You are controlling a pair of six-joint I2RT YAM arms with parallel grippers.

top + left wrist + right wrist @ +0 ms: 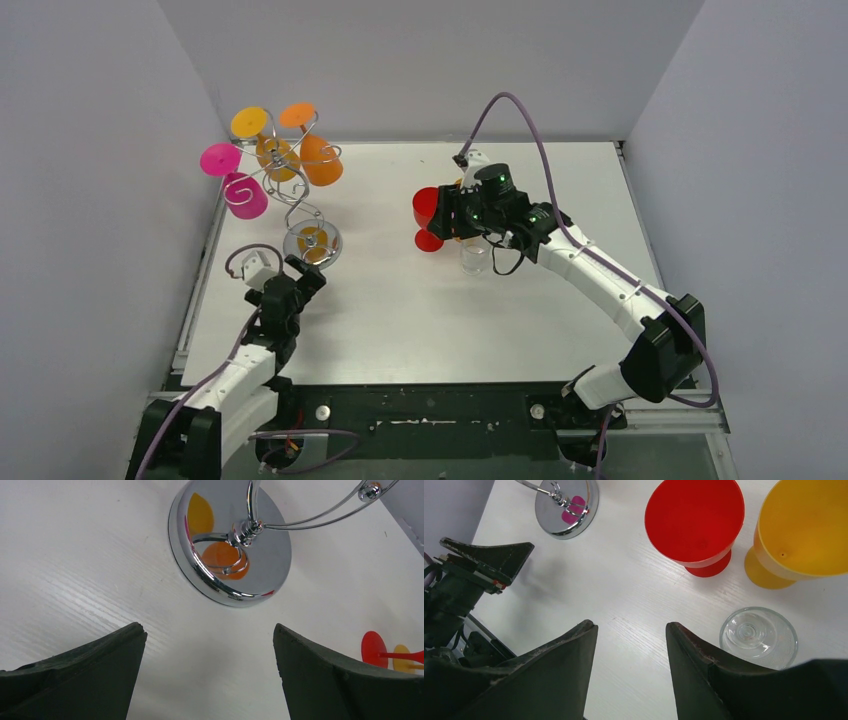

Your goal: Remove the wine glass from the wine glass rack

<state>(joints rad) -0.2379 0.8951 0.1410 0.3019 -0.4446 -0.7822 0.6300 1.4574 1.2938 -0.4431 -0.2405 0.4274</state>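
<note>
The wine glass rack (290, 190) stands at the table's far left on its round shiny base (230, 545). A pink wine glass (245, 195), a yellow one (277, 155) and an orange one (320, 160) hang upside down from its scroll arms. My left gripper (209, 630) sits wide open just in front of the base, holding nothing. My right gripper (631, 627) hovers open and empty above the table's middle. Beside it stand a red glass (694, 522), a yellow glass (806, 530) and a clear glass (758, 637).
Grey walls close in the table on the left, back and right. The rack's base (566, 507) and my left gripper's fingers (489, 560) show at the left of the right wrist view. The red glass's foot (375, 647) shows far right in the left wrist view.
</note>
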